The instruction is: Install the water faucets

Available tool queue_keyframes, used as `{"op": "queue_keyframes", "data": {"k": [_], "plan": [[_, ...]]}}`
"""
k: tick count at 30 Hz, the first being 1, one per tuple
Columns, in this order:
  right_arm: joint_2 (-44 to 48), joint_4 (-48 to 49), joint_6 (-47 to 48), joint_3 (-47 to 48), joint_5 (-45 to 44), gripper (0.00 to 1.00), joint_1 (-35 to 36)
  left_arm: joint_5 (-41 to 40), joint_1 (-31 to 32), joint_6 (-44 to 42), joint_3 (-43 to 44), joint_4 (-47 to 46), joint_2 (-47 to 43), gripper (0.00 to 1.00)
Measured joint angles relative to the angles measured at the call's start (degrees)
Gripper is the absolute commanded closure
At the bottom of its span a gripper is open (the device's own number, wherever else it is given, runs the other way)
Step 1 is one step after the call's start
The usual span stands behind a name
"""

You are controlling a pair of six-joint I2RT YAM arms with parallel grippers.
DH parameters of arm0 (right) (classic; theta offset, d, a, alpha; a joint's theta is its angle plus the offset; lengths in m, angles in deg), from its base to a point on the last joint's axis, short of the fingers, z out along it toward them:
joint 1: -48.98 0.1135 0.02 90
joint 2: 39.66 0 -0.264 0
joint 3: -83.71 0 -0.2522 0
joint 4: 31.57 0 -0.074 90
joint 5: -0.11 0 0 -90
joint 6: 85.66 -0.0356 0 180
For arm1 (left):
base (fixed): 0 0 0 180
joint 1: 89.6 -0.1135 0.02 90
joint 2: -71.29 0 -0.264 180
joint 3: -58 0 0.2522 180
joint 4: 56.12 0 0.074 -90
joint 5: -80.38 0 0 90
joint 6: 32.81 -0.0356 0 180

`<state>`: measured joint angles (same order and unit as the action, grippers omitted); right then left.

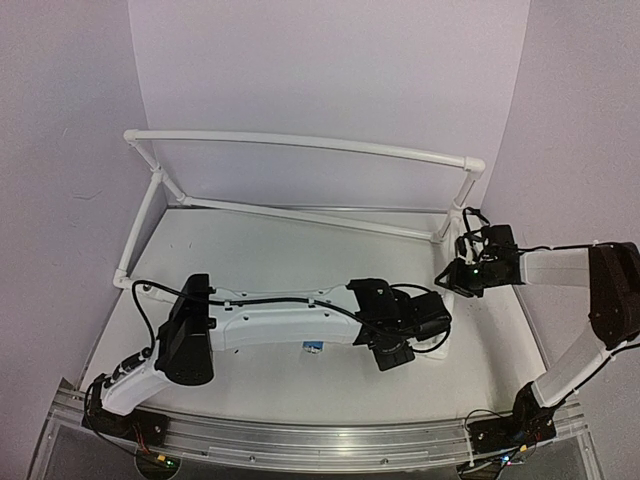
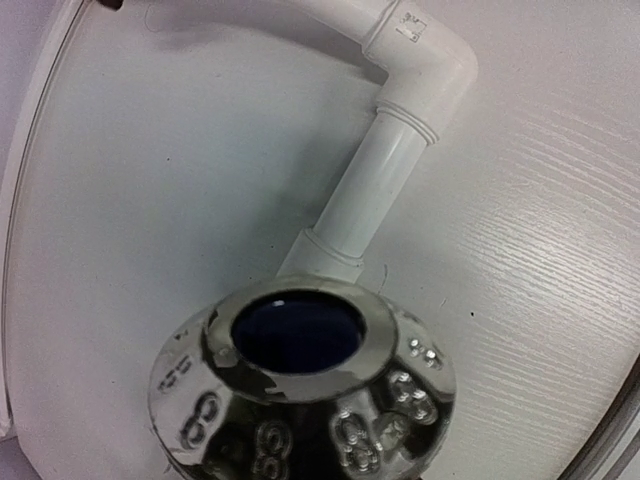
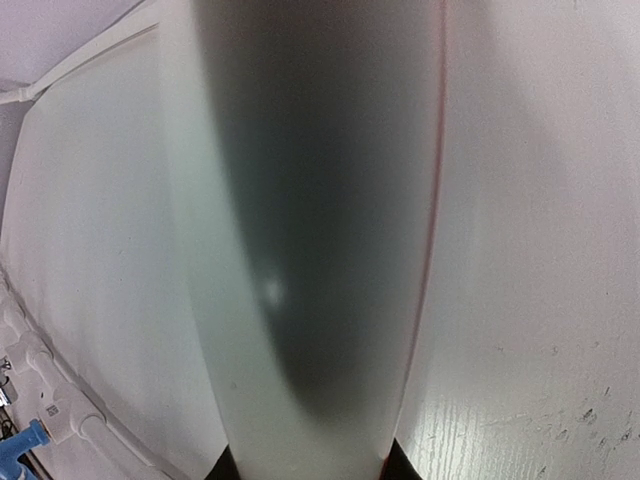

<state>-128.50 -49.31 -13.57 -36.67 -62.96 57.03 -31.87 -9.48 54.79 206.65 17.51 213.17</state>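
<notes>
A water faucet's shiny silver end (image 2: 300, 380), with a dark round opening, fills the bottom of the left wrist view, just short of a socket on the white pipe (image 2: 365, 190). My left gripper (image 1: 396, 350) is shut on this faucet; its fingers are hidden behind it. My right gripper (image 1: 453, 277) is at the front right leg of the white pipe frame (image 1: 300, 142). In the right wrist view that pipe (image 3: 300, 250) fills the gap, and a dark finger (image 3: 222, 468) touches it on each side. A light blue faucet (image 3: 20, 445) lies under the left arm (image 1: 313, 347).
The pipe frame borders the white tabletop (image 1: 280, 250) at the back and on both sides. An elbow joint (image 2: 425, 50) tops the short pipe ahead of the left gripper. The left arm (image 1: 280, 320) lies across the middle of the table. An aluminium rail (image 1: 300, 435) runs along the near edge.
</notes>
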Motion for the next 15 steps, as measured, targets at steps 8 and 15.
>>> {"op": "queue_keyframes", "data": {"k": [8,15], "plan": [[-0.2,-2.9,-0.7,1.7,8.5,0.02,1.8,3.8,-0.1,1.7,-7.5,-4.4,-5.1,1.00],[2.8,-10.4,2.8,4.1,14.5,0.02,-1.4,9.8,-0.4,4.4,-15.6,-6.6,-11.2,1.00]]}}
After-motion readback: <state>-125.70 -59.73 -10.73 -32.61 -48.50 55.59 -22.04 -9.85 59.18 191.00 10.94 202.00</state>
